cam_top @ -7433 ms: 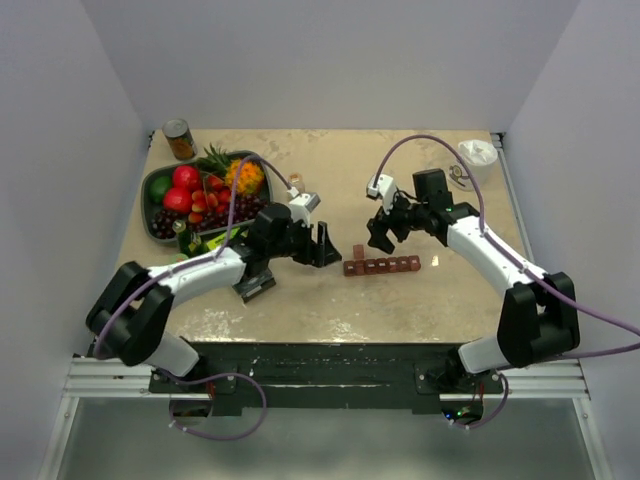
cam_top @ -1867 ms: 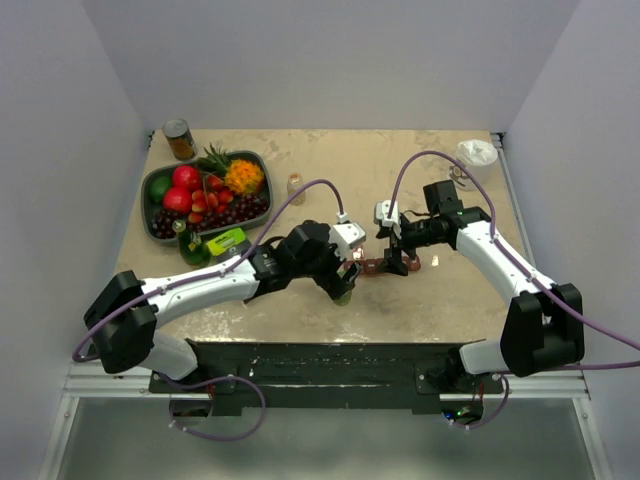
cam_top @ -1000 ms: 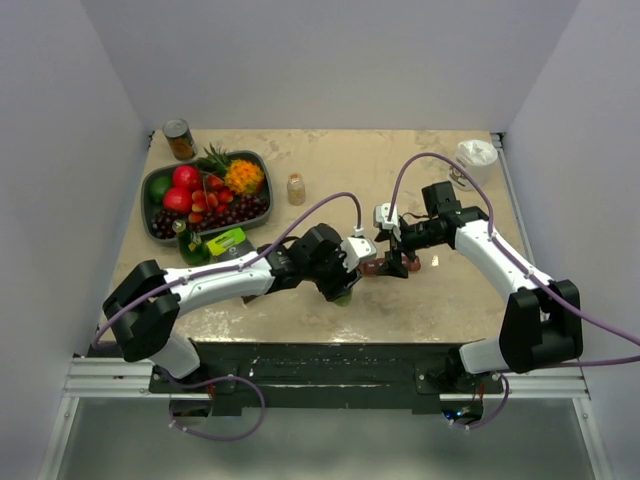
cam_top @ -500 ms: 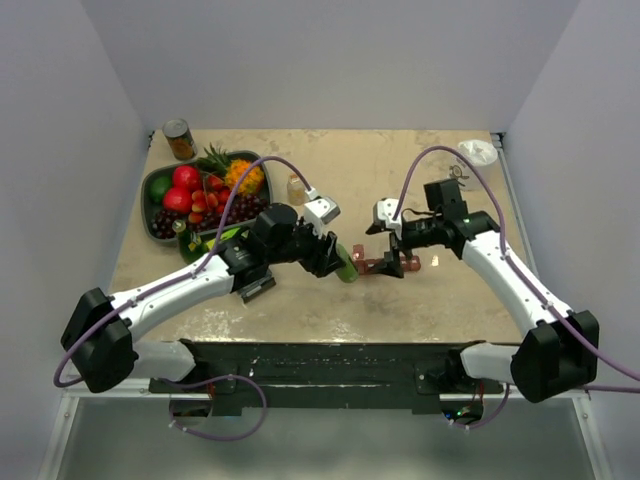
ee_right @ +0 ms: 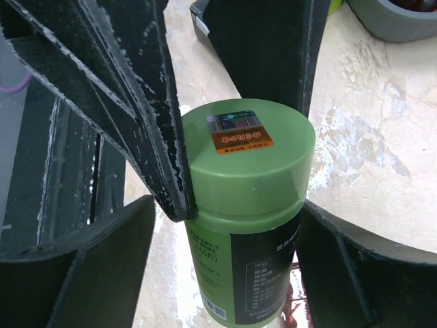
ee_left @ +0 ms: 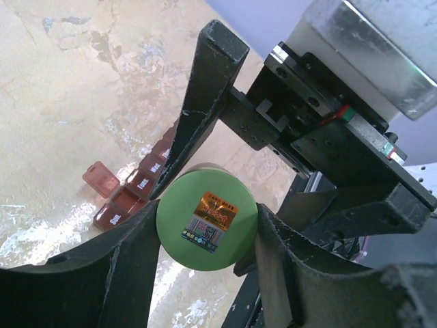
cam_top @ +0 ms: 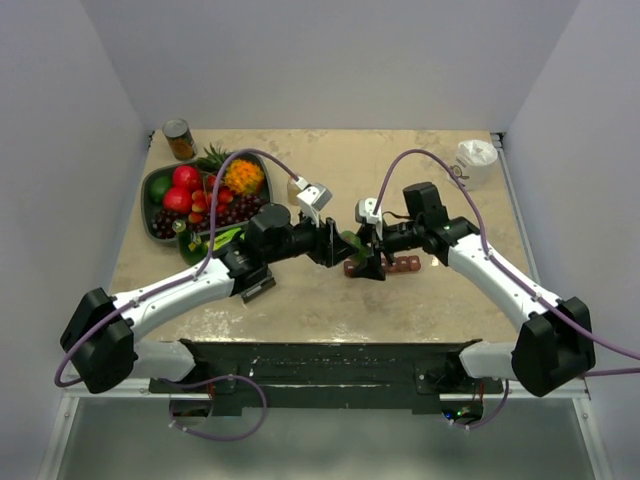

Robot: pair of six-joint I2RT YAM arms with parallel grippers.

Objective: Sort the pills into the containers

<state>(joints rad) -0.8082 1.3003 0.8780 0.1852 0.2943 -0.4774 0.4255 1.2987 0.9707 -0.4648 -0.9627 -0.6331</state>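
Snugly in left gripper (ee_left: 205, 220), green bottle (ee_right: 246, 178), orange sticker (ee_right: 239, 131) unreadable; right gripper (cam_top: 367, 258) wide around it

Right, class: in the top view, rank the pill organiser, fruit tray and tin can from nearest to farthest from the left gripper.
1. Pill organiser, just right of the left gripper.
2. Fruit tray, back and to the left.
3. Tin can, far left corner.
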